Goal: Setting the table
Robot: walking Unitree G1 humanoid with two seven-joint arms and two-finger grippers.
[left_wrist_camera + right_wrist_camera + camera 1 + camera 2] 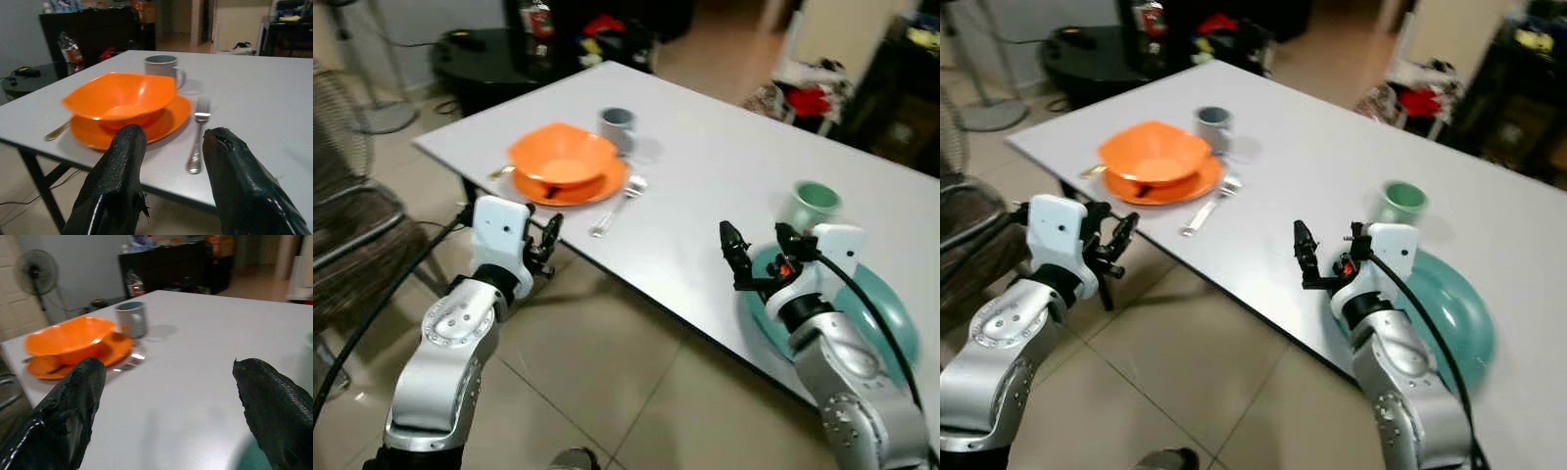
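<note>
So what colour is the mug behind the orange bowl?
The mug is grey, clearest in the left wrist view, standing just behind the orange bowl.

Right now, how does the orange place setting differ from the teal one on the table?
The orange plate carries an orange bowl, while the teal plate has no bowl visible on it, though the right arm covers part of it. A fork lies beside the orange plate; no cutlery can be seen by the teal plate. The mug by the orange plate is grey, the cup by the teal plate is green. Both sit near the table's edge.
</note>
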